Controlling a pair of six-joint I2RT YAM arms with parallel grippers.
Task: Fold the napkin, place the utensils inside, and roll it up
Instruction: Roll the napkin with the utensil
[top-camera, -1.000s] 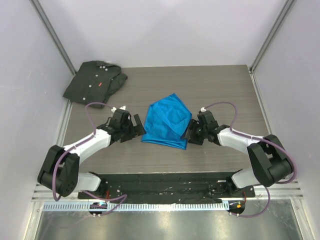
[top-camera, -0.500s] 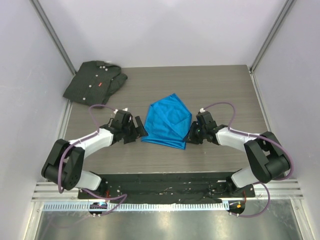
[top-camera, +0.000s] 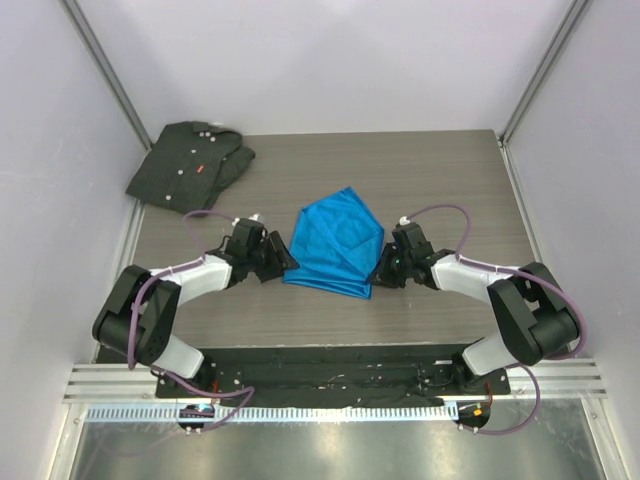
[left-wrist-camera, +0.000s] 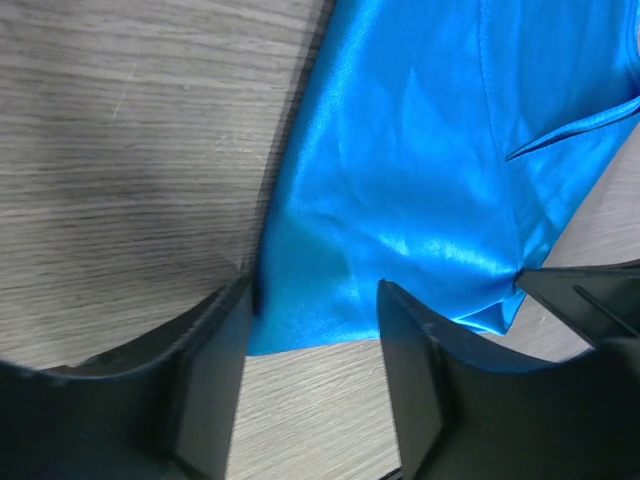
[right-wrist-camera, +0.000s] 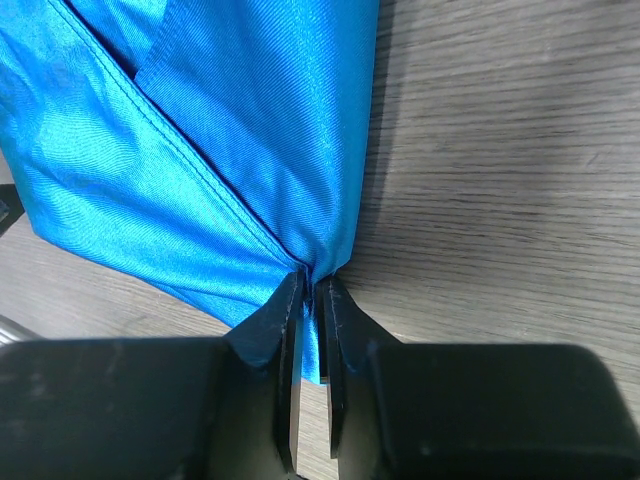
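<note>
The bright blue napkin (top-camera: 335, 243) lies crumpled and partly folded at the middle of the wooden table. My left gripper (top-camera: 283, 262) is open at its near left corner; in the left wrist view the napkin edge (left-wrist-camera: 400, 200) lies just ahead of my spread fingers (left-wrist-camera: 215, 380), with the napkin's corner between them. My right gripper (top-camera: 381, 268) is shut on the napkin's near right corner; the right wrist view shows the cloth (right-wrist-camera: 200, 150) pinched between my fingers (right-wrist-camera: 280, 330). The knife is out of view.
A dark grey-black buttoned shirt (top-camera: 190, 165) with a small red tag lies at the far left corner of the table. Grey walls stand on three sides. A black base bar (top-camera: 330, 365) runs along the near edge.
My left gripper has moved right toward the napkin's near left corner and now reaches its edge. My right gripper has closed on the right corner.
</note>
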